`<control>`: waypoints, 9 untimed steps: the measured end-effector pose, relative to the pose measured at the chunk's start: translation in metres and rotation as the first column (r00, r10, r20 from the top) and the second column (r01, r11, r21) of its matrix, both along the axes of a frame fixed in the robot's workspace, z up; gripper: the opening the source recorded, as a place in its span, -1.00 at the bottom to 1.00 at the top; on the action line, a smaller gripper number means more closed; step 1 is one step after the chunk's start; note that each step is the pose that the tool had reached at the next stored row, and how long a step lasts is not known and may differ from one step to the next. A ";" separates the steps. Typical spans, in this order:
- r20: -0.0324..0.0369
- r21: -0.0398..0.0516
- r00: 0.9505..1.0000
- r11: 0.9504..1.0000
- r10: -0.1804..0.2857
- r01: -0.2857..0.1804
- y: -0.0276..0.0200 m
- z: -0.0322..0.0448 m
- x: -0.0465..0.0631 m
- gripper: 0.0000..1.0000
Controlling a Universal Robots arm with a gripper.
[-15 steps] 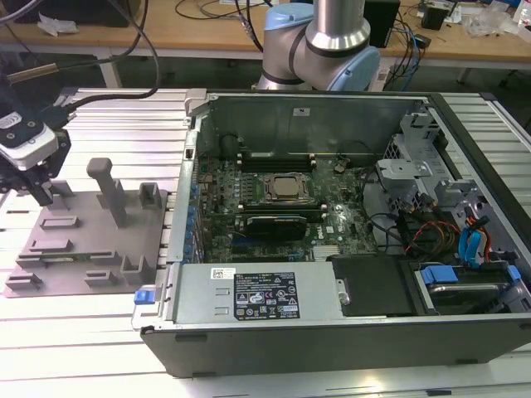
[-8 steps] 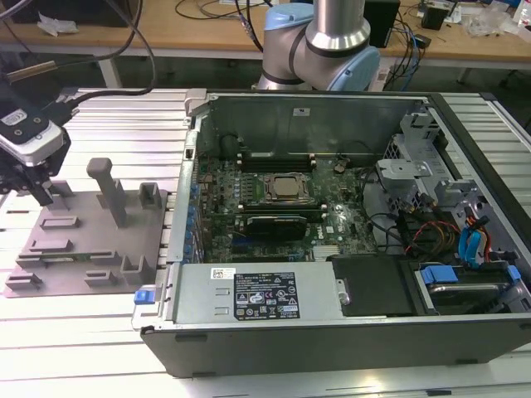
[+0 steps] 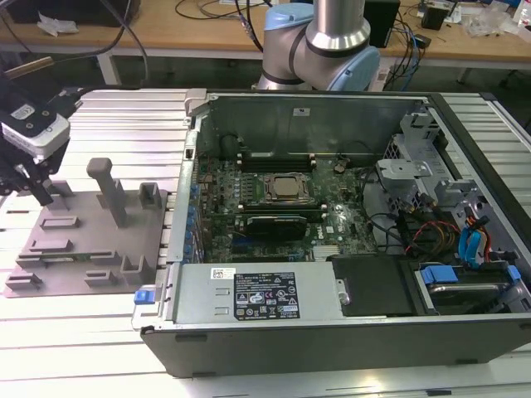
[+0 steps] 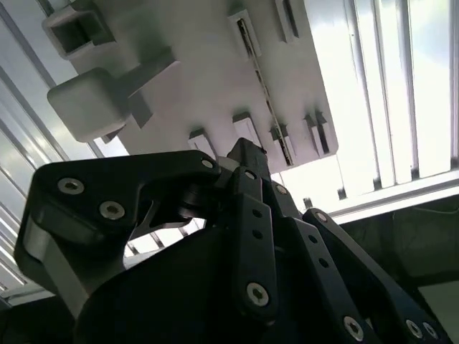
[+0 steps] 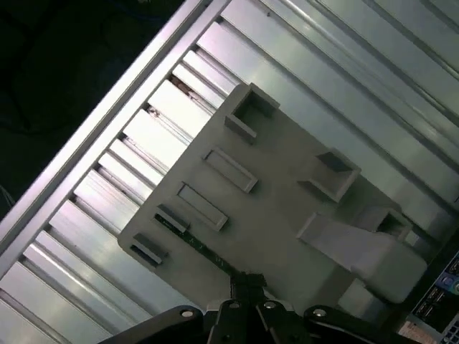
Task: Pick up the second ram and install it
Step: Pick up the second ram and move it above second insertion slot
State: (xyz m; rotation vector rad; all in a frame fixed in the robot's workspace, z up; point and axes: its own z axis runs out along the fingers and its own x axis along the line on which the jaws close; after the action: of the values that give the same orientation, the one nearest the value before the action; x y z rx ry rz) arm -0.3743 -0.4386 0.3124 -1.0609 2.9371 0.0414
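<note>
Gripper (image 3: 41, 197) hangs over the grey tray (image 3: 91, 249) at the exterior view's left, well apart from the open computer case (image 3: 315, 344). Jaws closed, tips meeting, nothing between them. In both wrist views the fingertips (image 5: 247, 281) come to a single point above the tray.

Task part: the second ram (image 5: 197, 246) is in the tray, not in the case. It's a thin dark-green strip held at its ends by two small slotted blocks, alongside a row of small rectangular pockets. In the second wrist view the same strip (image 4: 267, 97) runs away from the gripper (image 4: 247, 154), whose tips sit just beside its near end. Cannot tell whether they touch it.

Tray: flat grey plastic, one tall post (image 3: 104, 186) with a blocky head, and a few raised square sockets near it. It lies on the ribbed aluminium worktop (image 3: 124, 124), just beside the case.

Case: lid off, motherboard exposed, CPU socket (image 3: 286, 189) roughly mid-board with long black slots on both sides of it. Arm base (image 3: 332, 37) stands behind the case.
</note>
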 end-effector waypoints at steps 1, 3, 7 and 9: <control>0.000 0.000 1.000 1.000 0.029 -0.029 0.0000 0.0000 0.000 -0.84; 0.000 -0.001 0.998 0.998 0.056 -0.056 0.0000 0.0000 0.000 -0.84; 0.000 -0.004 0.995 0.995 0.097 -0.097 0.0000 0.0000 0.000 -0.84; 0.000 -0.005 0.994 0.994 0.111 -0.111 0.0000 0.0000 0.000 -0.84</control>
State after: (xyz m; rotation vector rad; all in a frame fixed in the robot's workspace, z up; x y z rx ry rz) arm -0.3743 -0.4386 0.3125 -1.2241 2.8765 0.0361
